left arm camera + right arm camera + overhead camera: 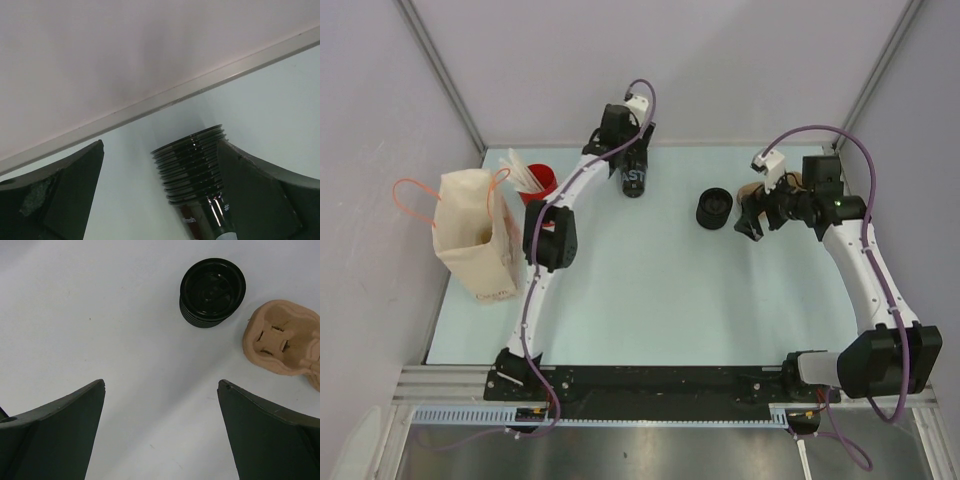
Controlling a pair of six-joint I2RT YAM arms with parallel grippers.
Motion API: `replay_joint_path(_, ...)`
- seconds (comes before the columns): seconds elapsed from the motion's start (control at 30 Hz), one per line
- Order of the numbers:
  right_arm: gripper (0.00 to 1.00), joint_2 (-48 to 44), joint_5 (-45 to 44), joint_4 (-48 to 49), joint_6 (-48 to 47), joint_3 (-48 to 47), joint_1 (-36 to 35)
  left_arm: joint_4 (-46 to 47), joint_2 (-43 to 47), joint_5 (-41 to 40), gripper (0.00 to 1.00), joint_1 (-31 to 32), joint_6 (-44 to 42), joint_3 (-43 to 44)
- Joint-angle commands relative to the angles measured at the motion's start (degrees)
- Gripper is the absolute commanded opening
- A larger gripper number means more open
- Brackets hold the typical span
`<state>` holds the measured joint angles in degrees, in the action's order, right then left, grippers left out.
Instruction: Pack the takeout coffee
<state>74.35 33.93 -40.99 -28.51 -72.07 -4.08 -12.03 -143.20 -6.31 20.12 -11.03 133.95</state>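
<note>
The takeout coffee (634, 183) is a black cup with printed lettering near the back wall, and it looks to stand upright. In the left wrist view it (192, 165) shows several stacked black rims at its top. My left gripper (160, 142) is open around it, with the right finger (260, 195) close against its side and the left finger well apart. My right gripper (745, 213) is open over bare table with nothing between its fingers (161, 382).
A squat black ribbed piece (714, 208) (212, 292) sits just left of my right gripper. A tan pulp cup carrier (282, 337) lies beside it. A paper bag (470, 235) with orange handles stands at the left edge, beside a red cup (538, 182) holding white sticks.
</note>
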Motion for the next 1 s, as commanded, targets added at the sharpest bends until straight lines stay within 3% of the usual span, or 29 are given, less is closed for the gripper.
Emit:
replay_joint_path(0.0,1.00,-3.1,1.1,2.4,0.4,1.3,0.6,7.6,-1.7,-11.0,0.99,1.6,-4.2,3.5)
replay_joint_path(0.37,1.00,-5.2,2.4,3.5,0.9,2.7,1.3,15.8,-4.8,-17.6,1.00,1.5,-11.9,5.0)
replay_joint_path(0.97,1.00,-9.2,3.6,4.0,2.1,4.0,2.6,18.5,-9.6,-13.8,0.99,0.5,-21.1,7.2)
